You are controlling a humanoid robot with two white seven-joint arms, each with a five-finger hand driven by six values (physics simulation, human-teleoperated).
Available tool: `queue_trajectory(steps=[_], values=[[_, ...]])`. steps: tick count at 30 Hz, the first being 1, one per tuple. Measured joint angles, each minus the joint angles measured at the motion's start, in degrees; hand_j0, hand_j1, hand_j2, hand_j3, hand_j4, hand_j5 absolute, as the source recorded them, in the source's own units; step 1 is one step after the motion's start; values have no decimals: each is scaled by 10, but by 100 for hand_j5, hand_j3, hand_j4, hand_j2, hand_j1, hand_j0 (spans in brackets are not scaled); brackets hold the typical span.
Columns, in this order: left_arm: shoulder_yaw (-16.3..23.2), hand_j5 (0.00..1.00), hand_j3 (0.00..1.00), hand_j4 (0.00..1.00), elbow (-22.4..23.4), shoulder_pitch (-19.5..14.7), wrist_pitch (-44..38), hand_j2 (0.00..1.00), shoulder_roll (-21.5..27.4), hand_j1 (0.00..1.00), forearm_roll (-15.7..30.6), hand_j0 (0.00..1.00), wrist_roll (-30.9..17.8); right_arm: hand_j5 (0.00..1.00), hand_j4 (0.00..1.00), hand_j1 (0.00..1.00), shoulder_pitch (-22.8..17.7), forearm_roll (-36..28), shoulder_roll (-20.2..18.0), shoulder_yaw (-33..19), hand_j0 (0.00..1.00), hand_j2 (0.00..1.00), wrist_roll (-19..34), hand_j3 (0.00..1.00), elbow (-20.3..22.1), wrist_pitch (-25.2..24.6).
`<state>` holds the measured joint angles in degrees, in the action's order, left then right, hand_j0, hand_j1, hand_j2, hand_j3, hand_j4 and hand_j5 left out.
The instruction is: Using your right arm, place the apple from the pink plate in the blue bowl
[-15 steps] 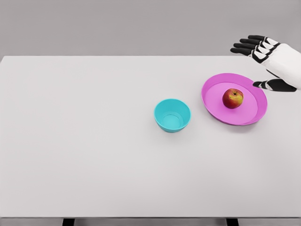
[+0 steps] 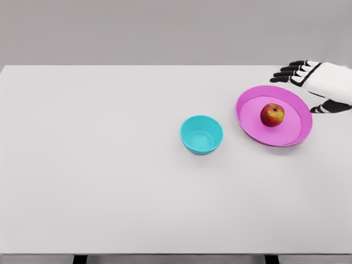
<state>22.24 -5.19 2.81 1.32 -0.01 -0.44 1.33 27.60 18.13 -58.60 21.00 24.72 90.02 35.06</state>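
Right hand (image 2: 319, 82) at right edge of frame, upper right, fingers (image 2: 287, 72) spread and holding nothing, just beyond the plate's (image 2: 291, 133) far-right rim. Apple (image 2: 272, 115) sitting upright in middle of plate, untouched. Bowl (image 2: 201, 134) near frame center, left of plate, not touching it. All on white table (image 2: 99, 165).

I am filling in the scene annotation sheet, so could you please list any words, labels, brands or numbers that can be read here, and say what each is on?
None: no text, number or sign is readable anywhere.
The apple, pink plate, blue bowl, white table and right hand all show plain, unmarked surfaces.
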Motion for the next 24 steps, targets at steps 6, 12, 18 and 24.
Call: queue_trajectory(steps=[6, 12, 18, 24], values=[[0, 100, 100, 100, 0, 0, 0, 100, 0, 100, 0, 100, 0, 100, 100, 100, 105, -1, 41, 29, 100, 100, 89, 100, -59, 0], [0, 100, 100, 100, 0, 0, 0, 100, 0, 100, 0, 100, 0, 100, 100, 100, 148, 6, 100, 124, 100, 100, 101, 100, -129, 1], [0, 100, 100, 100, 0, 0, 0, 100, 0, 100, 0, 100, 0, 100, 100, 100, 167, 9, 117, 150, 100, 100, 103, 100, -187, 1], [0, 100, 100, 100, 0, 0, 0, 100, 0, 100, 0, 100, 0, 100, 100, 100, 168, 11, 132, 161, 100, 100, 103, 100, -233, 1]])
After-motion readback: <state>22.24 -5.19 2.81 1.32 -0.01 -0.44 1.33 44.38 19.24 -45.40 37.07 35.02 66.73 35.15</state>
